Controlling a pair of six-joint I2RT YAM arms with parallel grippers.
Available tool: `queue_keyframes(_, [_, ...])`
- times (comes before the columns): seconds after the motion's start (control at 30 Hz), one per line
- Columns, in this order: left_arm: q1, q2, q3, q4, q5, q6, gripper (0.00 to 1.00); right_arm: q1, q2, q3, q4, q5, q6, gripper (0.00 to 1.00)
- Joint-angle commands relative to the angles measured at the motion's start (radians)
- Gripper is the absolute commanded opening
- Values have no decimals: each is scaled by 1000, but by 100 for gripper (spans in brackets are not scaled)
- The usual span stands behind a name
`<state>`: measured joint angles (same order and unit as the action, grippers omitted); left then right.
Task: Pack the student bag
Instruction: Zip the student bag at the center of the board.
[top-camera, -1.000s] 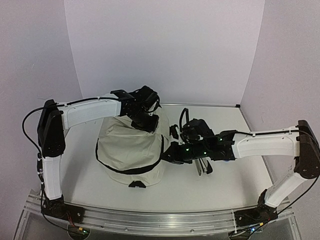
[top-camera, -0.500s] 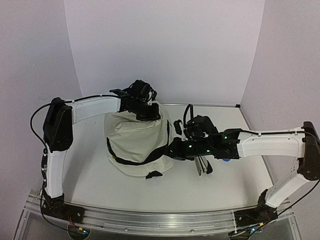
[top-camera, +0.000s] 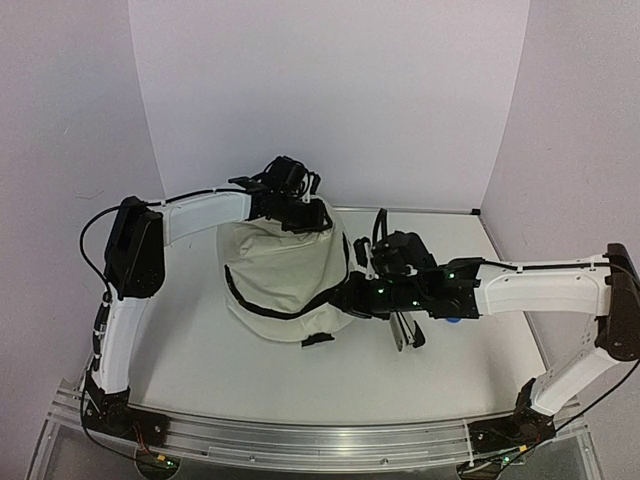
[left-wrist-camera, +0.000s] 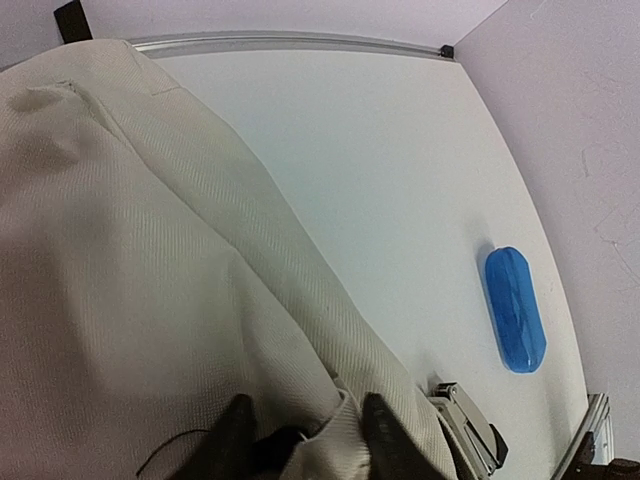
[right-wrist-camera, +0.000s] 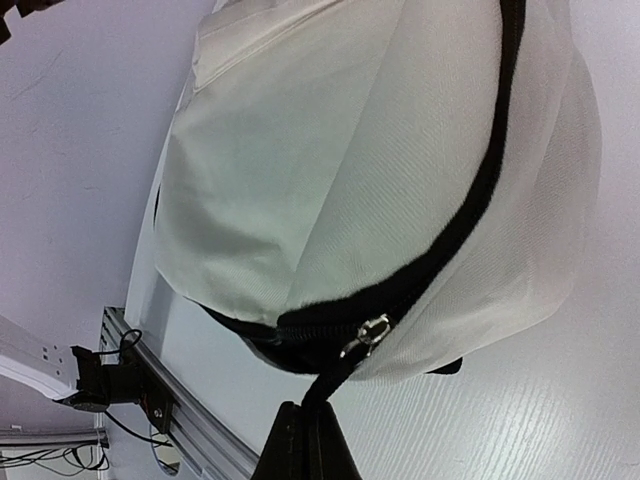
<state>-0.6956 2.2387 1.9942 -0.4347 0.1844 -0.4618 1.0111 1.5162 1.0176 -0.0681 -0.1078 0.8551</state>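
The student bag (top-camera: 285, 278), a cream fabric backpack with a black zipper line, lies in the middle of the table and fills the left wrist view (left-wrist-camera: 130, 280). My left gripper (top-camera: 305, 218) is at the bag's far top edge. Its narrow jaws (left-wrist-camera: 305, 415) are partly open around a cream fold or handle of the bag. My right gripper (top-camera: 348, 298) is at the bag's right side. It (right-wrist-camera: 305, 412) is shut on the black zipper pull cord (right-wrist-camera: 335, 375), just below the metal slider (right-wrist-camera: 370, 332). The zipper looks closed along the seam in view.
A blue oblong case (left-wrist-camera: 515, 308) lies on the table right of the bag, mostly under my right arm in the top view. A grey and black stapler (left-wrist-camera: 470, 432) sits beside the bag (top-camera: 405, 335).
The bag has been dragged right and toward the back wall, with my left gripper moving along at its top edge. My right gripper has shifted slightly right, still on the zipper pull.
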Motion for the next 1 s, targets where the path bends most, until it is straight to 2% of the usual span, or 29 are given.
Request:
queue_keyframes(0.0, [25,-66,-11,47,13,40,49,18,-51,-20,35,54,32,0])
queue_keyframes(0.03, [23,-98,-29,28,49,55,64,17,-56,-32,33,77,38,0])
queue_keyframes(0.1, [17,-128,-37,-26,92,68,74,8,-56,-46,35,90,41,0])
queue_keyframes(0.3, [-61,-192,-79,-223,99,92,88,-15,-42,-53,36,89,33,0])
queue_keyframes(0.47, [-137,-180,-69,-320,134,94,89,-17,-46,-64,38,89,37,0])
queue_keyframes(0.63, [-157,-146,-54,-323,164,63,86,-17,-55,-71,40,91,41,0])
queue_keyframes(0.77, [-157,-98,-19,-340,197,41,79,-17,-55,-75,42,91,42,0])
queue_keyframes(0.83, [-157,-63,22,-378,197,37,67,-18,-53,-76,47,90,42,0])
queue_keyframes(0.87, [-157,-44,38,-391,189,34,56,-17,-53,-76,50,87,40,0])
queue_keyframes(0.9, [-156,-41,36,-388,185,29,51,-17,-53,-77,52,85,37,0])
queue_keyframes(0.93, [-157,-43,25,-366,185,20,42,-17,-54,-77,54,83,34,0])
queue_keyframes(0.97, [-157,-44,12,-350,192,16,39,-18,-55,-78,55,81,31,0])
